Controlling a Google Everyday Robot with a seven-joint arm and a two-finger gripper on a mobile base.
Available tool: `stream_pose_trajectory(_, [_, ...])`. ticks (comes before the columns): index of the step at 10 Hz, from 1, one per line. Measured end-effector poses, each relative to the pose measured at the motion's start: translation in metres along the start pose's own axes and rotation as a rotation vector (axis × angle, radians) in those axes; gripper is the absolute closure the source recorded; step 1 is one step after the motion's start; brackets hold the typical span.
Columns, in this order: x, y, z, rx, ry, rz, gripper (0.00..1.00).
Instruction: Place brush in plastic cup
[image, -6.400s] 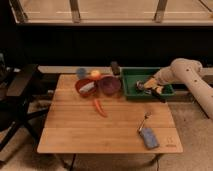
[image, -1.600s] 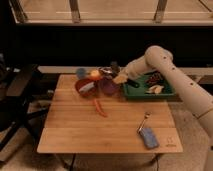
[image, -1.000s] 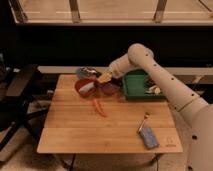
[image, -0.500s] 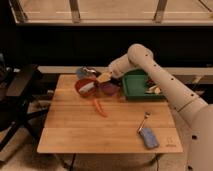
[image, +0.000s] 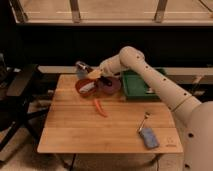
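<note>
Closed gripper (image: 92, 74) right by lt-blue plastic cup (image: 80, 70), cup contents unclear; red bowl (image: 78, 89) alongside w/ pale item (image: 88, 88) inside

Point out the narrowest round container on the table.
The small light-blue plastic cup beside the end effector: narrower than the round red bowl and dark purple bowl nearer the camera.
</note>
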Motion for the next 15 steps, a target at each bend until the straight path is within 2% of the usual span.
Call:
stream_pose_trajectory(1, [-0.001, 0.000, 0.001, 0.007, -0.007, 0.021, 1.00])
stream_pose_trajectory(6, [-0.002, 0.000, 0.002, 0.004, -0.014, 0.031, 1.00])
stream_pose_trajectory(7, [-0.002, -0.002, 0.007, 0.002, -0.042, 0.060, 1.00])
stream_pose_trajectory(9, [-0.002, -0.004, 0.030, -0.003, -0.128, 0.161, 1.00])
stream_pose_trajectory(12, [-0.010, -0.006, 0.060, 0.012, -0.183, 0.221, 1.00])
stream_pose_trajectory(13, [-0.010, -0.010, 0.064, 0.028, -0.200, 0.237, 1.00])
stream_pose_trajectory(15, [-0.013, -0.009, 0.071, 0.036, -0.211, 0.247, 1.00])
